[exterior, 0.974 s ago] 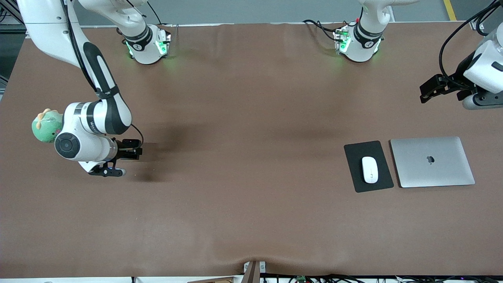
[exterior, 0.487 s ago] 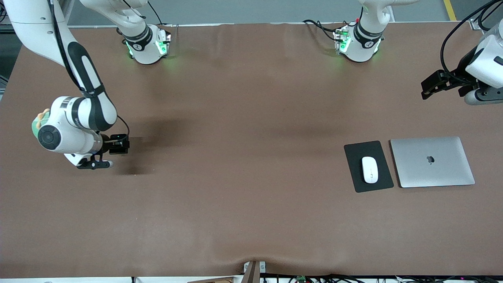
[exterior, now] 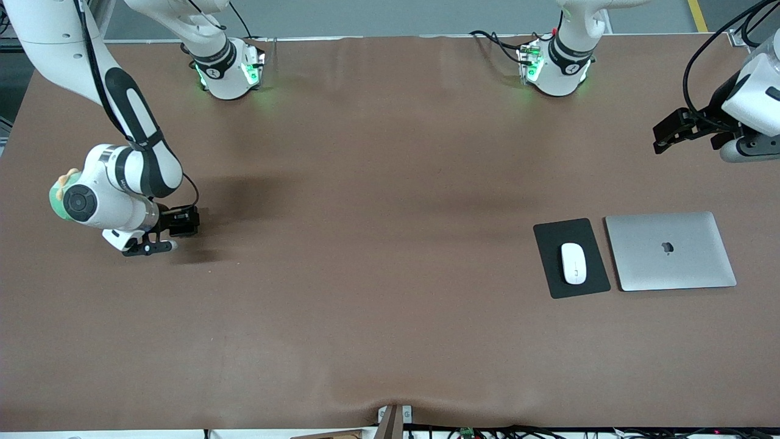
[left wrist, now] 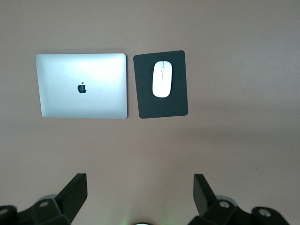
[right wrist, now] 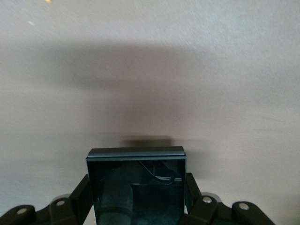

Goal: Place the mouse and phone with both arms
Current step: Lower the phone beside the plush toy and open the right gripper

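The white mouse [exterior: 573, 263] lies on a black mouse pad [exterior: 551, 244] toward the left arm's end of the table; the left wrist view shows the mouse [left wrist: 162, 79] too. My left gripper [exterior: 661, 137] hangs open and empty over bare table at that end, with both fingers wide apart in its wrist view [left wrist: 139, 192]. My right gripper [exterior: 177, 222] is shut on the black glossy phone [exterior: 184, 221], low over the table at the right arm's end. In the right wrist view the phone [right wrist: 136, 187] fills the space between the fingers, its edge pointing at the table.
A closed silver laptop [exterior: 670, 250] lies beside the mouse pad. A green plush toy [exterior: 58, 196] peeks out from under the right arm's wrist. The brown table cloth [exterior: 378, 274] is bare across the middle.
The right arm has carried the phone toward the right arm's end of the table. The left gripper drew back a little toward its end, then stayed still.
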Controlling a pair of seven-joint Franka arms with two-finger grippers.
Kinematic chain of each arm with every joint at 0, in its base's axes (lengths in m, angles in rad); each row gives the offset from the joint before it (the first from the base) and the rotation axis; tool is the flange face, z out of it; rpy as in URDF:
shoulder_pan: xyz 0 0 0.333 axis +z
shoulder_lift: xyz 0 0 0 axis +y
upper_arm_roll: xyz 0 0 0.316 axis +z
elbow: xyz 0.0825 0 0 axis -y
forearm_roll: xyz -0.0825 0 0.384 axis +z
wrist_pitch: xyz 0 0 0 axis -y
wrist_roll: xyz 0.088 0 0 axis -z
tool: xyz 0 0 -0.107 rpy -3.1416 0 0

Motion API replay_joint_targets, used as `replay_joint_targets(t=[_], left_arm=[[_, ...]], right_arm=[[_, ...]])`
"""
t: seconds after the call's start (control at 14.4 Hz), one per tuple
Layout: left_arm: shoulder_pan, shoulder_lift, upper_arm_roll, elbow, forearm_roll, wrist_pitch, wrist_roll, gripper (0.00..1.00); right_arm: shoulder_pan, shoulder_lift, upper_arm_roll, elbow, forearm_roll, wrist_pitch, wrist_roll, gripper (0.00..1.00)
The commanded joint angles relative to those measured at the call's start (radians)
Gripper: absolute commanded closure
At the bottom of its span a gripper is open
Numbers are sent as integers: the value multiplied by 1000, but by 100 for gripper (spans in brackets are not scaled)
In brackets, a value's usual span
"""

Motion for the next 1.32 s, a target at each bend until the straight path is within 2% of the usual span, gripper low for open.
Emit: replay_joint_targets(t=[0.0,0.56,0.63,0.7,0.77,0.84,0.97,1.11,1.25], left_arm=[[7,-29,3,-23,-24,-6,25,0],[7,-28,2,-23,-29,-3,25,0],[7,-28,2,-23,-35,-3,25,0],[7,-28,2,-23,-40,-3,25,0],[7,-28,2,-23,-41,-3,25,0],[7,-28,2,-23,-41,-3,25,0],[7,-28,2,-22,-41,-3,25,0],[7,-29,2,-22,-41,-5,25,0],[7,-29,2,-20,-41,-5,27,0]], right_arm=[[-68,1,21,-20,-12,29,-54,100],[-60,13,21,-23,3,17,41,100],[-60,15,21,-23,3,17,44,85],[-62,19,21,-23,3,17,44,60],[-65,29,21,-21,3,18,44,12],[-65,29,21,-17,3,12,44,0],[-62,23,21,41,3,-81,45,0],[-57,26,22,176,3,-260,44,0],[-28,29,25,253,3,-297,44,0]])
